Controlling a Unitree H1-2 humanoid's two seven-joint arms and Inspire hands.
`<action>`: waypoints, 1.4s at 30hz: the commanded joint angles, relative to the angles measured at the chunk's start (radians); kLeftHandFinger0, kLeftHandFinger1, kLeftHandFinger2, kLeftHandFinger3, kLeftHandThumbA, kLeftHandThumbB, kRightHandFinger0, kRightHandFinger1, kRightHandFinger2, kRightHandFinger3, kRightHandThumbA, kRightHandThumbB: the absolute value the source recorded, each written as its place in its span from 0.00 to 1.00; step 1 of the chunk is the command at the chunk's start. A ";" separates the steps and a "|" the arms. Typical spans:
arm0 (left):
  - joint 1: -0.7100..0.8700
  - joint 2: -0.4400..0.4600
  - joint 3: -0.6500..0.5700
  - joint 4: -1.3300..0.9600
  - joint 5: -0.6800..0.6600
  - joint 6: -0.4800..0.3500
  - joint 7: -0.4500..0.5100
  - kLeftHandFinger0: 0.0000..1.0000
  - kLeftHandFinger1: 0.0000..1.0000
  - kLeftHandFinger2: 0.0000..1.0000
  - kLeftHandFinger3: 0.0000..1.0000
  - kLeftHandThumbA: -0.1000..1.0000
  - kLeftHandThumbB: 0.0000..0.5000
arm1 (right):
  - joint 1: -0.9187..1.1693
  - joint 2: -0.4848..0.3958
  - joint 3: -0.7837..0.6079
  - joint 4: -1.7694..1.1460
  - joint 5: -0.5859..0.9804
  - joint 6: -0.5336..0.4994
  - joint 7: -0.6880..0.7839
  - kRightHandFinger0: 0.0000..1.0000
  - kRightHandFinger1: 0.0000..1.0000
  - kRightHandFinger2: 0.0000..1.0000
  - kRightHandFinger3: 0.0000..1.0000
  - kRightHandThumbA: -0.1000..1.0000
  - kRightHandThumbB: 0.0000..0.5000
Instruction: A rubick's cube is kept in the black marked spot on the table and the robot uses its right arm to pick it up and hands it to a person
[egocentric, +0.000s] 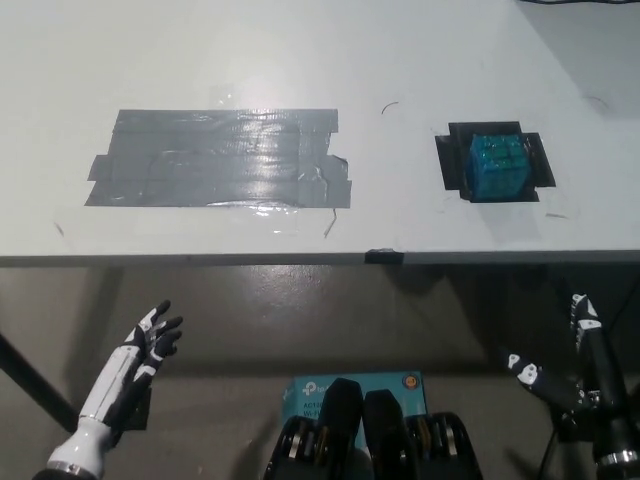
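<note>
1. On black marked spot (455, 160), right part of white worktop (300, 60), sat blue rubik's cube (497, 166).
2. Grey tape patch (220, 158) lay well left of it.
3. Right robot hand (565, 375) hung below worktop edge, fingers spread, holding nothing.
4. Left robot hand (150, 340) rested lower left, open, empty.

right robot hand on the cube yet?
Apart. Head view: the right robot hand hangs open below the table edge, while the cube sits up on its black tape mark.

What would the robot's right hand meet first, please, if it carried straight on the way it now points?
Probably the table's front edge; the right hand is below it, though depth is unclear.
</note>
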 joint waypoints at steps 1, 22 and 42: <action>0.009 -0.002 0.009 -0.021 0.021 -0.074 0.013 0.90 0.99 1.00 1.00 1.00 0.39 | -0.020 0.017 -0.036 -0.143 -0.050 -0.084 -0.065 1.00 1.00 1.00 1.00 0.86 0.52; 0.031 -0.011 0.027 -0.008 0.021 -0.112 0.010 1.00 1.00 1.00 1.00 1.00 0.47 | -0.497 0.002 -0.087 0.092 -0.147 0.224 -0.114 1.00 1.00 1.00 1.00 1.00 0.75; 0.018 -0.012 0.030 -0.025 0.015 -0.095 -0.001 0.99 1.00 1.00 1.00 1.00 0.54 | -0.779 -0.001 -0.094 0.793 -0.067 0.106 -0.190 1.00 1.00 1.00 1.00 0.94 0.90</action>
